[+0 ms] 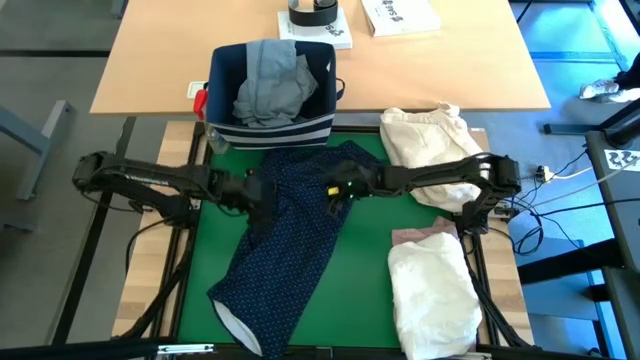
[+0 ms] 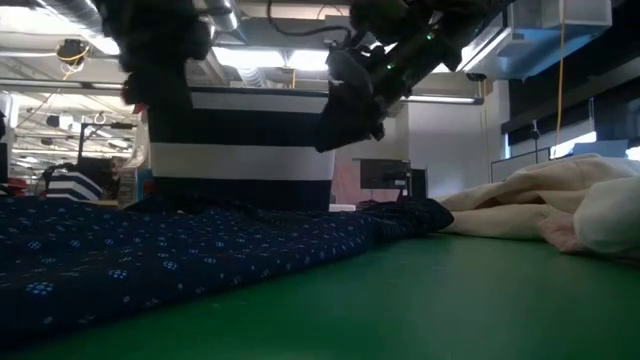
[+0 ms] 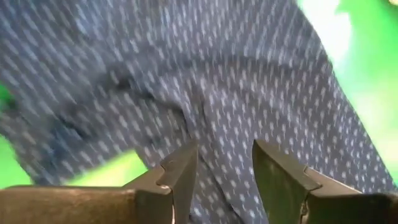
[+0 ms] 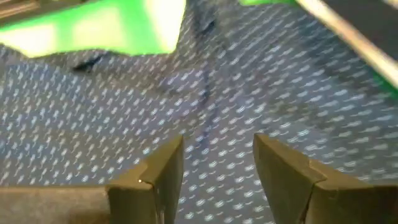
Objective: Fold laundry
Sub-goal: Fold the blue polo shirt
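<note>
Fingers of both grippers, left (image 3: 224, 180) and right (image 4: 217, 180), stand parted and empty above the navy dotted shirt (image 1: 290, 250), spread on the green mat (image 1: 365, 300). Advice: pinch single-layer edges, lift evenly.

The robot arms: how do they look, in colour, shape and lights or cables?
Both arms are dark and slender, built of jointed segments. The left end effector and the right end effector each have two dark, wedge-shaped fingers on a tan bar. Small green and yellow lights glow on the right arm's wrist. Black cables trail near its base.
</note>
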